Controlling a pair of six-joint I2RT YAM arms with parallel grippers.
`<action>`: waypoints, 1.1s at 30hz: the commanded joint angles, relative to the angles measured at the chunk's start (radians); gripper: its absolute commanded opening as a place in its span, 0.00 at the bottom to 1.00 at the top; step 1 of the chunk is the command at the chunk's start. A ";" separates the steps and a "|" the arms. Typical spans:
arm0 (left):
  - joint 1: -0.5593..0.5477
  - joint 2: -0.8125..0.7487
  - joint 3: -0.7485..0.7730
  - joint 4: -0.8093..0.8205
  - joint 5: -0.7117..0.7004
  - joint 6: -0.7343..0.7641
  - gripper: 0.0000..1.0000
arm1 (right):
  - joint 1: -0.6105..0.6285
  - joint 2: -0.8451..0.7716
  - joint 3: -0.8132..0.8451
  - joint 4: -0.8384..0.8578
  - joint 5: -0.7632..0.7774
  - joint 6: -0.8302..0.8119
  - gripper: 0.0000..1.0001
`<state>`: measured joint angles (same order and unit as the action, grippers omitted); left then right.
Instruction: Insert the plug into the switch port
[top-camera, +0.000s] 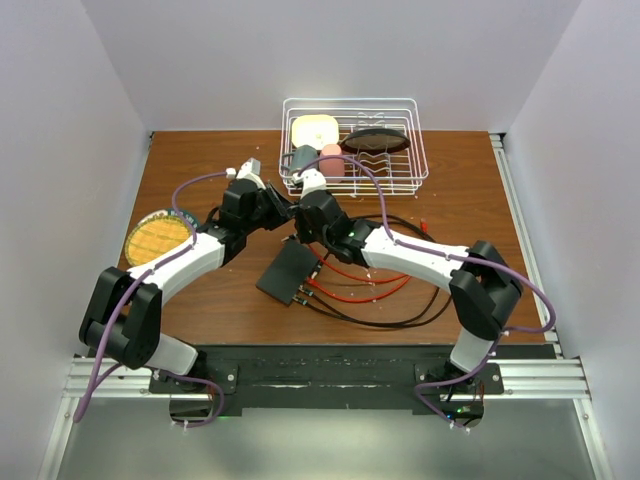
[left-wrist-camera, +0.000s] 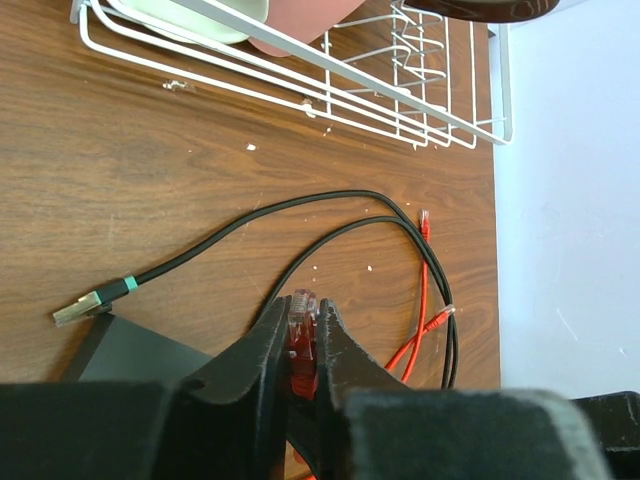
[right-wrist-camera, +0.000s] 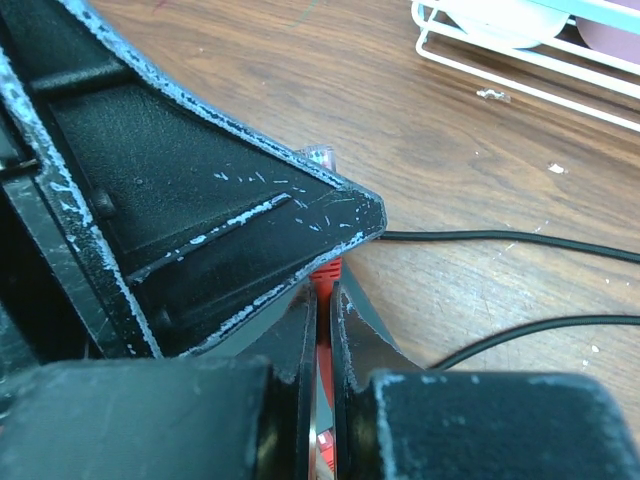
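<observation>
The switch (top-camera: 288, 272) is a flat black box lying on the wooden table, just in front of both grippers; one corner of the switch (left-wrist-camera: 135, 358) shows in the left wrist view. My left gripper (left-wrist-camera: 303, 305) is shut on the red plug (left-wrist-camera: 301, 330), whose clear tip pokes out past the fingertips. My right gripper (right-wrist-camera: 323, 292) is shut on the red cable (right-wrist-camera: 326, 272) right behind that plug, pressed against a left finger (right-wrist-camera: 200, 220). In the top view the left gripper (top-camera: 278, 213) and right gripper (top-camera: 303, 222) meet above the switch's far end.
A white wire rack (top-camera: 355, 145) with dishes stands at the back. A round yellow plate (top-camera: 158, 238) lies at the left. Black cables (top-camera: 400, 315) and red cables (top-camera: 350, 290) loop to the right of the switch. A black cable's green-banded plug (left-wrist-camera: 95, 300) rests beside the switch.
</observation>
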<state>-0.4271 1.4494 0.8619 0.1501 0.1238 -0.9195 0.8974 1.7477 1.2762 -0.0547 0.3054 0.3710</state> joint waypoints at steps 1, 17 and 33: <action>0.031 -0.007 0.015 0.032 0.023 0.042 0.30 | -0.002 -0.069 -0.023 0.050 0.023 -0.018 0.00; 0.099 -0.043 -0.023 0.083 0.181 0.174 0.68 | -0.002 -0.215 -0.227 0.082 -0.199 -0.107 0.00; 0.099 -0.054 -0.031 0.052 0.198 0.278 0.61 | -0.003 -0.243 -0.250 -0.045 -0.106 -0.204 0.00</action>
<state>-0.3294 1.4113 0.8001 0.2100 0.3260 -0.7082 0.8959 1.5612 1.0386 -0.0601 0.1497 0.2226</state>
